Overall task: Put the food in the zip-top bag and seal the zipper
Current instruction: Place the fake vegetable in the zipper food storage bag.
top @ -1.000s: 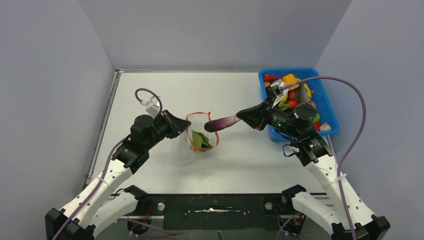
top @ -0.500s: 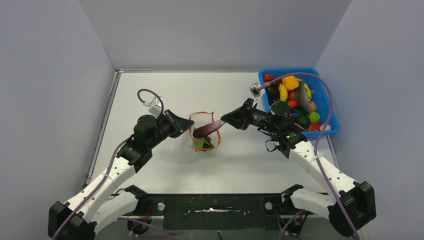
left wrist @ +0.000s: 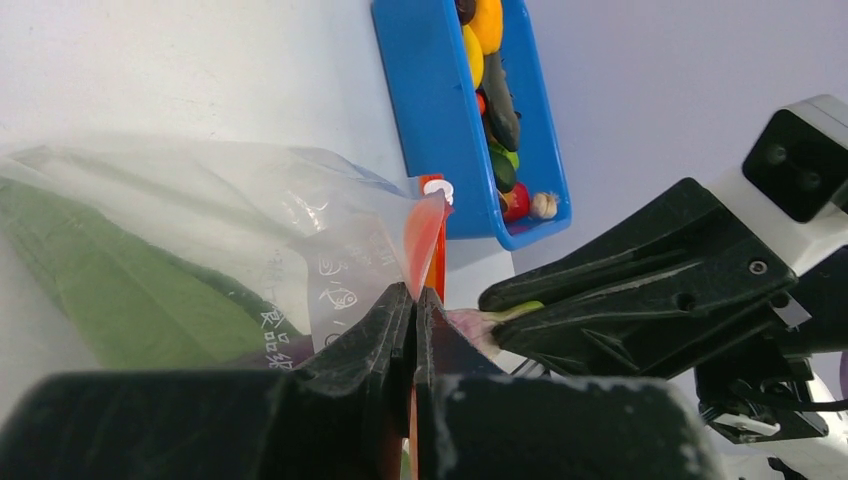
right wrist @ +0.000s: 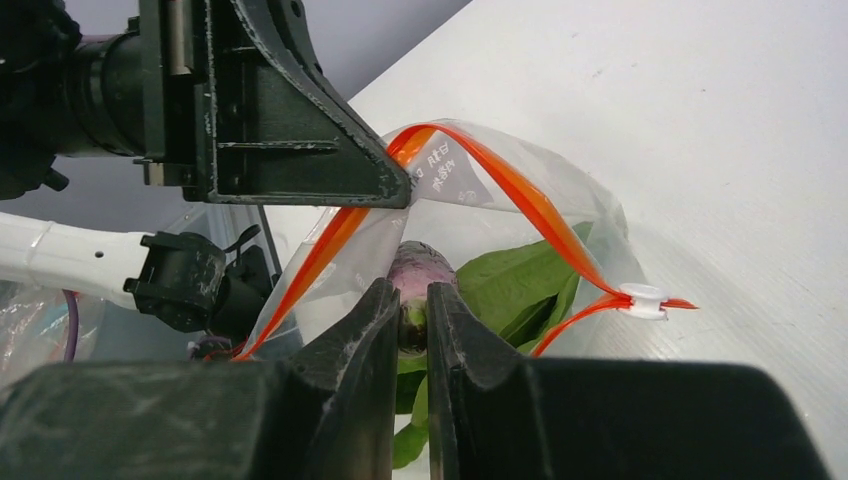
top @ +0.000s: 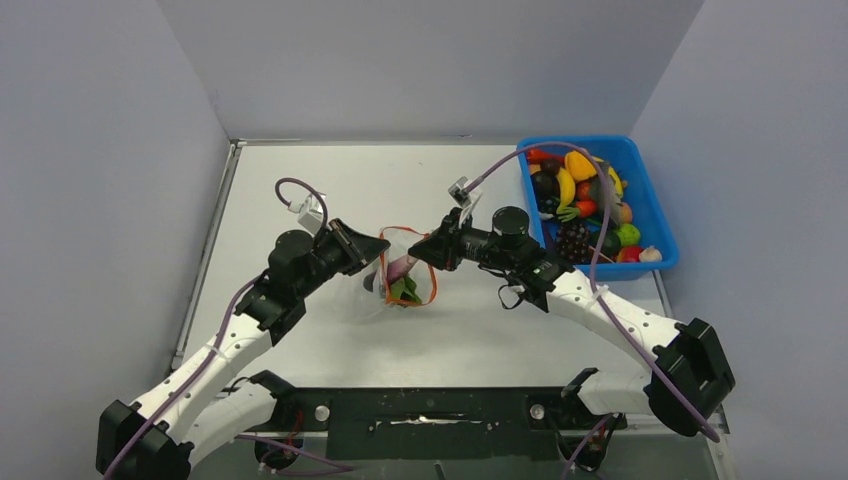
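At centre-left, the left gripper (left wrist: pixel 413 300) is clamped on the zipper (right wrist: pixel 520 196), so the zip-top bag (left wrist: pixel 300 200) is kept open. The purple aubergine (right wrist: pixel 420 265), pinched narrowly by the right gripper (right wrist: pixel 408 295), has been carried leftward from the blue bin (left wrist: pixel 415 110) into the mouth; release seems due.

One left tool (top: pixel 383 245), one right tool (top: pixel 418 256), one bag (left wrist: pixel 330 230), one bin (left wrist: pixel 420 125), one aubergine (right wrist: pixel 418 265).
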Robot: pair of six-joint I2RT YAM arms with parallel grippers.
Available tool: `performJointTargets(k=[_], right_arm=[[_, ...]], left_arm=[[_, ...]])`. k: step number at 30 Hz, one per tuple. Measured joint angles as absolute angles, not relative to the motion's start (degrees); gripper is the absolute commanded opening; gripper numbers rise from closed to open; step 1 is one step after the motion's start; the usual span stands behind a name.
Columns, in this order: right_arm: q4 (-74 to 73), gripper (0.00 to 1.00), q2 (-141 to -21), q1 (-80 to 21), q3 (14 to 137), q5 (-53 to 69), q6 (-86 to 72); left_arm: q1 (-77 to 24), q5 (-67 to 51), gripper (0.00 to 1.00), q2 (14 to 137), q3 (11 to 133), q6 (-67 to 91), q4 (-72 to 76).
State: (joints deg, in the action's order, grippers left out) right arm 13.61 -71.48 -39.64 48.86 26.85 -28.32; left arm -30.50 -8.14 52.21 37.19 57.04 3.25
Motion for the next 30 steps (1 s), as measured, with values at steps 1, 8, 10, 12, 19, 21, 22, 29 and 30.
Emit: performJointTargets(k=[1, 8, 10, 12, 19, 21, 22, 29, 30], right_arm=[[14.0, 0.0, -72.1, -39.9, 48.9, 26.5, -28.5], [15.8, 0.0, -74.3, -40.8, 48.7, 24.2, -29.0], [16.0, 0.0, -74.5, -41.3, 48.5, 23.5, -28.9], [16.3, 0.0, -74.5, -41.6, 48.0, 23.1, -28.9], [16.7, 0.0, -76.1, -42.2, 47.4, 22.9, -29.1], [17.0, 0.0, -76.7, -42.3, 47.1, 22.9, -29.2], [17.0, 0.0, -76.9, -42.4, 46.9, 22.9, -29.3], [17.0, 0.03, -78.0, -43.1, 46.7, 22.7, -28.9], [17.0, 0.04, -78.0, -43.2, 46.7, 22.7, -28.9]], left_arm=[[-30.6, -8.1, 0.0, 52.2, 37.2, 57.1, 3.4], [-30.7, -8.1, 0.0, 52.6, 37.1, 57.7, 3.8], [-30.7, -8.1, 0.0, 52.9, 37.1, 57.9, 3.9], [-30.7, -8.1, 0.0, 53.1, 37.1, 57.9, 4.0], [-30.7, -7.7, 0.0, 53.3, 37.1, 57.9, 4.2], [-30.7, -7.7, 0.0, 53.5, 37.1, 57.9, 4.3], [-30.7, -7.7, 0.0, 53.7, 37.1, 58.0, 4.5], [-30.7, -7.7, 0.0, 54.6, 37.1, 58.2, 5.3], [-30.7, -7.7, 0.0, 54.6, 37.1, 58.2, 5.4]])
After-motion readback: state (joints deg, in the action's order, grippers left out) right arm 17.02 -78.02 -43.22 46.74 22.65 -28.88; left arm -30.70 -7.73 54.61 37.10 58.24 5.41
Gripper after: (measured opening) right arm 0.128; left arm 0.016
